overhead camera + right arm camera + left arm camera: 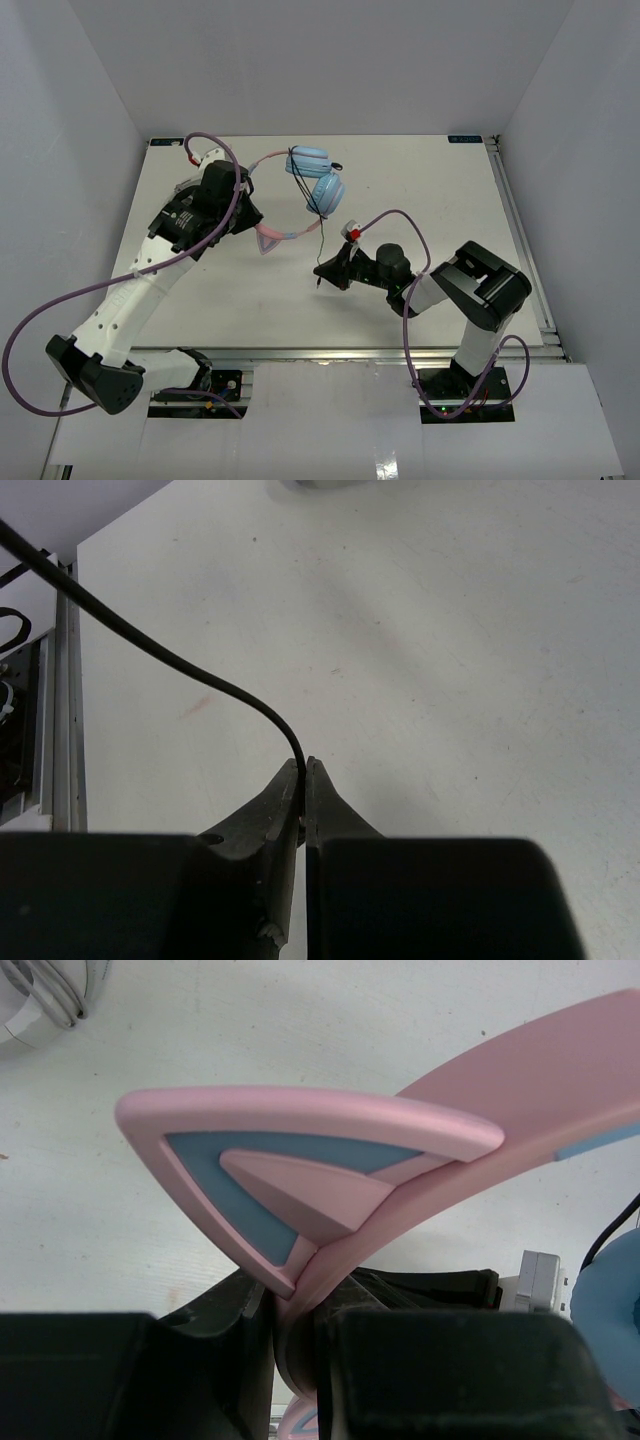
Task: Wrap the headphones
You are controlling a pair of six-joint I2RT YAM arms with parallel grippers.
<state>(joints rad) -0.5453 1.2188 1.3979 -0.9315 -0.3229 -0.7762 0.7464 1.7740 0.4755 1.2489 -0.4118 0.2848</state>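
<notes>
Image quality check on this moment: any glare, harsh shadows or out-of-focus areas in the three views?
Top external: soft, even light, only faint shadows on the table, headphones clear. Left wrist: pink cat ear sharp, left end effector near-black and underexposed. Right wrist: cable crisp against the bright surface, right end effector dark, its detail lost.

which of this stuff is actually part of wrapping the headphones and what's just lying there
Part of the job:
- headphones
- their pink headband, clamped in the left gripper
- their black cable, pinched in the right gripper

Just lying about:
- grey-white looped band, on the table at the top-left corner of the left wrist view, touched by neither gripper
</notes>
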